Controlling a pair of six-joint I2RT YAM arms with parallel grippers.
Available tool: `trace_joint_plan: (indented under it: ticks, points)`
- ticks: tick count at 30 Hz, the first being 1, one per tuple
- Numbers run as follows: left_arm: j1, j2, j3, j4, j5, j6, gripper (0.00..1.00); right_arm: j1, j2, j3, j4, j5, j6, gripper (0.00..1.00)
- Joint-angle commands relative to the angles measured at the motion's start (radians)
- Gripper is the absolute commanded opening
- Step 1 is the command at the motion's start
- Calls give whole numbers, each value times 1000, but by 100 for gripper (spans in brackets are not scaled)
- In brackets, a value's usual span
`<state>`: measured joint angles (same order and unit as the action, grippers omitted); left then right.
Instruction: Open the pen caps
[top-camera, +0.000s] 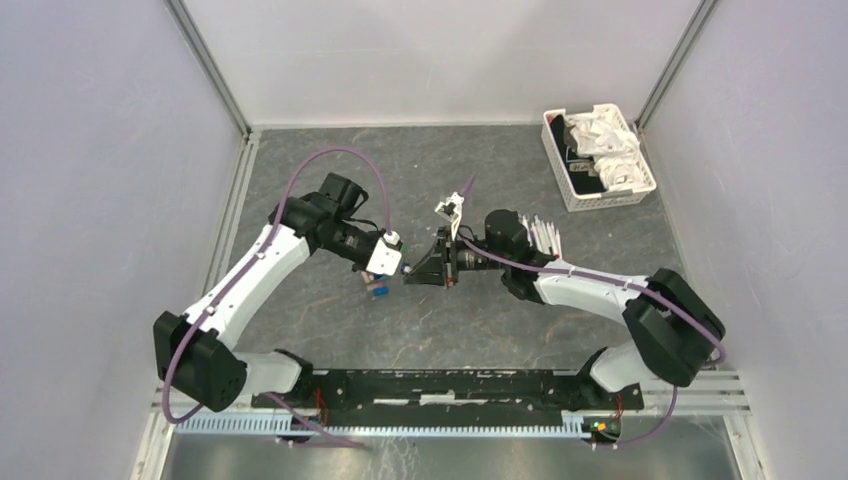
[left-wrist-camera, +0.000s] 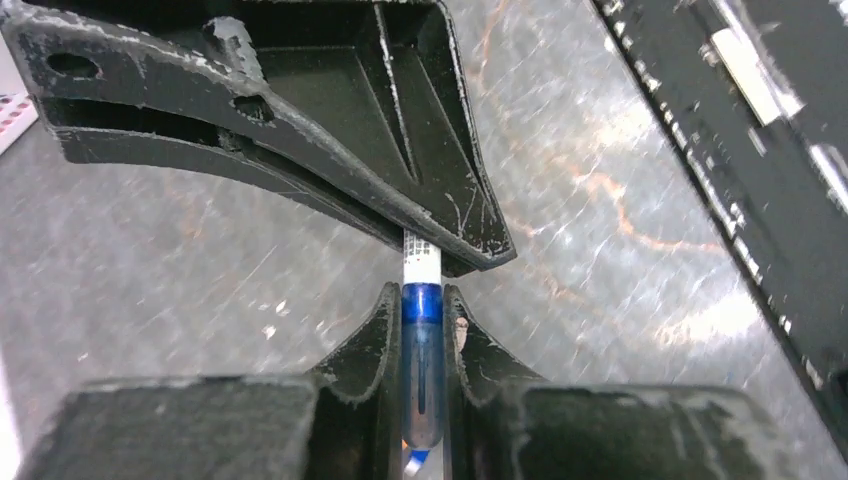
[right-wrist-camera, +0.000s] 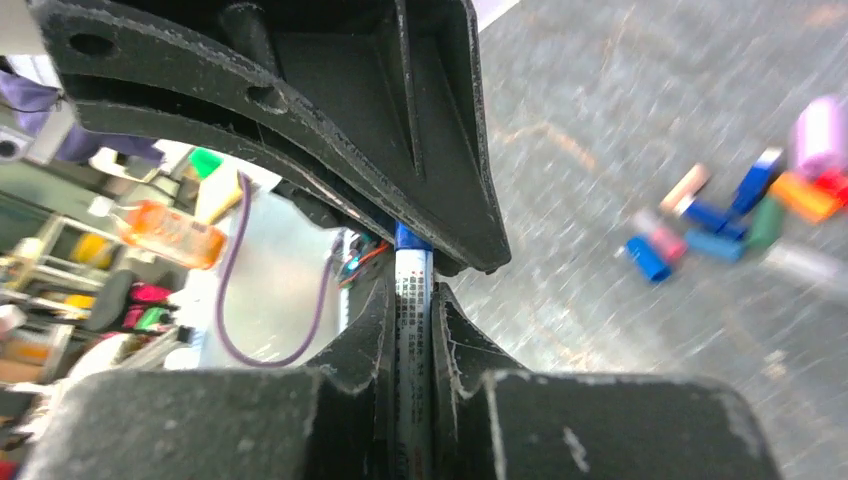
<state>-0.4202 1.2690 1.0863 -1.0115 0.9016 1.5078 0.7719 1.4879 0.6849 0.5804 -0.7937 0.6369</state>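
Note:
My left gripper (left-wrist-camera: 422, 305) is shut on a blue pen cap (left-wrist-camera: 422, 345) that sits on the end of a white pen barrel (left-wrist-camera: 420, 262). My right gripper (right-wrist-camera: 413, 295) is shut on that same printed white barrel (right-wrist-camera: 412, 350), and the blue cap (right-wrist-camera: 410, 237) shows at its far end. In the top view the left gripper (top-camera: 396, 266) and the right gripper (top-camera: 412, 272) meet tip to tip above the table's middle. Several loose caps (right-wrist-camera: 735, 215) in blue, pink, orange, green and purple lie on the table; the top view shows them just below the left gripper (top-camera: 378, 288).
A white slotted basket (top-camera: 573, 196) holding white items stands at the back right. Several white pen barrels (top-camera: 546, 237) lie beside the right arm. The grey table is walled at the left, the back and the right.

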Motion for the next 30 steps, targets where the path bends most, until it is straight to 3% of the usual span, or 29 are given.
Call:
trace_joint_plan:
  ticks: [1, 4, 9, 14, 17, 25, 30]
  points:
    - [44, 23, 248, -230, -591, -41, 2, -55, 50, -21, -645, -241, -215, 0]
    - [-86, -41, 157, -142, -666, -85, 2, -63, 35, -43, -536, -266, -137, 0]
    - [-194, -42, 91, -115, -712, -148, 2, -49, 95, 35, -560, -285, -151, 0]
    - [-266, -74, 71, -80, -624, -220, 2, -6, 183, 182, -493, -287, -85, 29]
    - [-280, -84, 72, -75, -565, -262, 2, 15, 225, 235, -343, -300, 27, 38]
    - [-292, -95, 53, -67, -502, -297, 2, 26, 291, 266, 57, -313, 324, 38]
    - [-296, -89, 50, -42, -491, -309, 2, 39, 322, 303, 96, -309, 363, 38]
